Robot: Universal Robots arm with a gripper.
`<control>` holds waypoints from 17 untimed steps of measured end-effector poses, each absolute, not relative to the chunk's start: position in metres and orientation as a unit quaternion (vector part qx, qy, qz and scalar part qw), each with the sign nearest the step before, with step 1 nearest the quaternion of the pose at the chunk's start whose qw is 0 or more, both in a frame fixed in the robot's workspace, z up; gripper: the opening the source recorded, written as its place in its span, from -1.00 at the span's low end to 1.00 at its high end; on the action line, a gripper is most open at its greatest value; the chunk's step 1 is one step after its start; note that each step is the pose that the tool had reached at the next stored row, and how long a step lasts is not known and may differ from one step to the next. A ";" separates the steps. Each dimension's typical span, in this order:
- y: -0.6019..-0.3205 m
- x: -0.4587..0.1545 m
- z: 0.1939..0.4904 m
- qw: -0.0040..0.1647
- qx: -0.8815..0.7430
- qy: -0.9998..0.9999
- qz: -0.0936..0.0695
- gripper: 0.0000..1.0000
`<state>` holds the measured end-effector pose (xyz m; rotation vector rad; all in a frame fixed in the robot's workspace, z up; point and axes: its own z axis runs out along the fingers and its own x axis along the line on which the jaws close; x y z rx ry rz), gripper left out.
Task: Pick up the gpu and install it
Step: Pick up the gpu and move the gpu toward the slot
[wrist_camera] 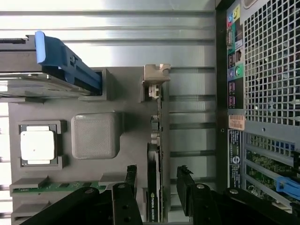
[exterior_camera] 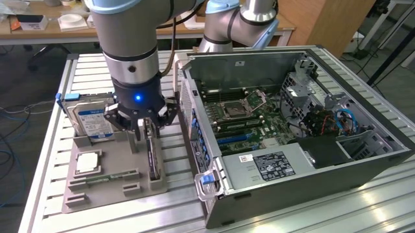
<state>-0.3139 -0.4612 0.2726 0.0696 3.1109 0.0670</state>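
The gpu (exterior_camera: 153, 162) is a thin dark card standing on edge in a slot of the grey holder (exterior_camera: 110, 194), on the side nearest the computer case. My gripper (exterior_camera: 143, 137) hangs low over the card's far end and is open. In the wrist view its two black fingers (wrist_camera: 131, 174) stand on either side of the gpu (wrist_camera: 154, 197), with a gap showing on each side. The card's metal bracket (wrist_camera: 154, 82) sits at its other end.
The holder also carries a silver hard drive (exterior_camera: 93, 120) with a blue tab, a processor (exterior_camera: 87, 162) and a green memory stick (exterior_camera: 104, 179). The open computer case (exterior_camera: 363, 160), with its motherboard (exterior_camera: 250, 114) exposed, lies close on the exterior view's right. A second arm (exterior_camera: 240, 22) stands behind it.
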 end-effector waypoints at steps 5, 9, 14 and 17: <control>-0.462 -0.314 0.267 0.015 0.022 0.999 0.021 -0.06; -0.462 -0.314 0.267 0.015 0.022 0.999 0.021 -0.06; -0.462 -0.314 0.267 0.015 0.022 0.999 0.021 -0.06; -0.462 -0.314 0.266 0.015 0.022 0.999 0.021 -0.06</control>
